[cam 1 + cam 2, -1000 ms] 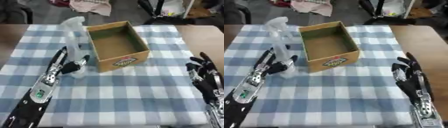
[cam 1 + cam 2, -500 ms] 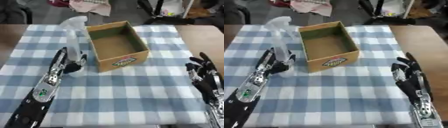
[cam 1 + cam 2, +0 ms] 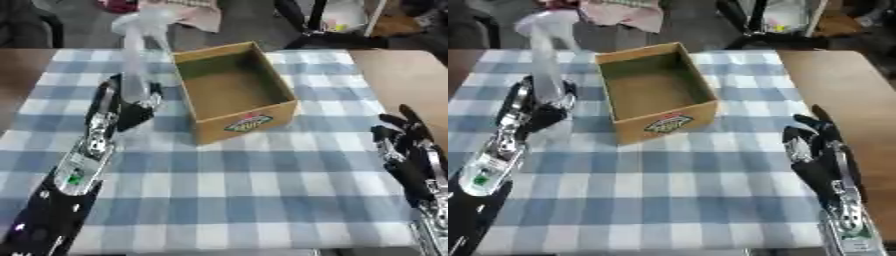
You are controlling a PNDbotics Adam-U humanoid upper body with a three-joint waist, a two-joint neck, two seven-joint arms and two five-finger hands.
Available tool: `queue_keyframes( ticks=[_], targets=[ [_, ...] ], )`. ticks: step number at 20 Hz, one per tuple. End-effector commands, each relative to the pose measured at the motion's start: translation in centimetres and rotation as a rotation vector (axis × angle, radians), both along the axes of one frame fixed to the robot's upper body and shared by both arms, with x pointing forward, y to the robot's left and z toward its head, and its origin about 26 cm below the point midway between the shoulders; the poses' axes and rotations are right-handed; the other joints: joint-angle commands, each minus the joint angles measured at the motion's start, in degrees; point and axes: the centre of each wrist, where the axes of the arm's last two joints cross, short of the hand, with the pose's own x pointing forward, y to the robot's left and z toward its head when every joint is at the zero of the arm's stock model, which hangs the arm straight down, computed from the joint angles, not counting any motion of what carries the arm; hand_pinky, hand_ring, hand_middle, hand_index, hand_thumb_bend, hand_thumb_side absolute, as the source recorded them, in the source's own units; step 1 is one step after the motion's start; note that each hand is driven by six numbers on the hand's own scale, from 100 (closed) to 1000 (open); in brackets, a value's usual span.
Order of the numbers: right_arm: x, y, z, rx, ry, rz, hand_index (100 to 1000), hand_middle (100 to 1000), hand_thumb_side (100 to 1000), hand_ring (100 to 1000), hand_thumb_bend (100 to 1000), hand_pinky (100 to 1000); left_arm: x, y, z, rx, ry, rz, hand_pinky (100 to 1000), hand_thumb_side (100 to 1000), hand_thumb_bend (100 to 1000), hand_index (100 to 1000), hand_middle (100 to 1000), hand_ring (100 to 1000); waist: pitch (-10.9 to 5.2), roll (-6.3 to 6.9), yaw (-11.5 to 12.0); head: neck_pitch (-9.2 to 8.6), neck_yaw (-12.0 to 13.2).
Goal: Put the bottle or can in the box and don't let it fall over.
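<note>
The left hand (image 3: 129,107) is curling its fingers round the lower part of a clear bottle (image 3: 138,55), which is upright with its pale top above the hand. The bottle is being lifted just beside the left wall of an open cardboard box (image 3: 234,91), not inside it. The box is sitting on a blue and white checked tablecloth (image 3: 254,180) and is showing a printed label on its near side. The right hand (image 3: 404,150) is resting near the right edge, fingers loosely curled, well apart from the box.
</note>
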Motion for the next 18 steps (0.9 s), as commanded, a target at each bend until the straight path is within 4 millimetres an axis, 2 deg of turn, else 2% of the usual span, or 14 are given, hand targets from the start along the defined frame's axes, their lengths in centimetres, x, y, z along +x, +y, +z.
queue_keyframes(
  ticks=[1, 6, 9, 11, 12, 13, 14, 15, 16, 17, 18],
  targets=[
    [0.2, 0.2, 0.4, -0.007, -0.013, 0.023, 1000, 807, 379, 758, 205, 959, 0.8, -0.8, 2.9, 0.032, -0.051, -0.05, 804, 170, 100, 331, 194, 617, -0.82, -0.19, -0.7, -0.38, 0.6],
    [0.2, 1.0, 0.3, -0.004, -0.007, 0.07, 1000, 807, 381, 758, 204, 959, 2.8, -4.7, 4.0, 0.038, -0.037, -0.161, 808, 169, 100, 346, 211, 629, -0.43, -0.61, -3.4, -0.88, 2.6],
    [0.3, 1.4, 0.2, -0.002, -0.004, 0.093, 1000, 807, 382, 758, 204, 959, 3.7, -6.9, 3.9, 0.036, -0.018, -0.234, 811, 170, 100, 361, 229, 643, -0.23, -0.74, -5.0, -1.16, 3.4],
    [0.3, 1.5, 0.2, -0.001, -0.002, 0.102, 1000, 807, 382, 758, 204, 960, 4.2, -7.7, 3.3, 0.051, 0.0, -0.263, 818, 116, 100, 427, 303, 688, -0.23, -0.8, -5.7, -1.03, 3.7],
    [0.3, 1.5, 0.1, -0.001, -0.001, 0.104, 1000, 807, 382, 758, 203, 959, 4.4, -8.0, 2.8, 0.069, 0.011, -0.273, 827, 100, 100, 515, 395, 735, -0.26, -0.82, -6.0, -0.99, 3.7],
    [0.2, 1.5, 0.1, 0.0, 0.0, 0.104, 1000, 807, 382, 758, 204, 959, 4.6, -8.1, 2.2, 0.091, 0.022, -0.279, 830, 100, 100, 545, 428, 747, -0.3, -0.82, -6.2, -0.97, 3.7],
    [0.2, 1.5, 0.1, 0.0, 0.001, 0.104, 1000, 807, 382, 758, 204, 959, 4.8, -8.0, 1.7, 0.121, 0.031, -0.282, 849, 104, 200, 690, 589, 814, -0.35, -0.79, -6.3, -0.95, 3.6],
    [0.2, 1.5, 0.1, 0.0, 0.002, 0.102, 1000, 807, 382, 758, 204, 959, 4.8, -7.9, 1.1, 0.164, 0.037, -0.283, 857, 169, 271, 735, 655, 839, -0.4, -0.73, -6.3, -0.97, 3.6],
    [0.2, 1.5, 0.0, 0.0, 0.002, 0.1, 1000, 807, 381, 758, 204, 959, 4.9, -7.7, 0.7, 0.208, 0.04, -0.279, 873, 346, 465, 823, 785, 889, -0.44, -0.67, -6.3, -0.99, 3.4],
    [0.2, 1.4, 0.0, 0.0, 0.002, 0.098, 1000, 807, 381, 758, 204, 959, 4.9, -7.4, 0.3, 0.251, 0.041, -0.271, 883, 434, 564, 865, 837, 914, -0.48, -0.61, -6.3, -1.0, 3.3],
    [0.2, 1.4, 0.0, 0.0, 0.001, 0.096, 1000, 808, 381, 758, 203, 959, 4.9, -7.1, -0.2, 0.284, 0.043, -0.263, 899, 550, 720, 921, 904, 947, -0.51, -0.57, -6.3, -1.01, 3.2]
  ],
)
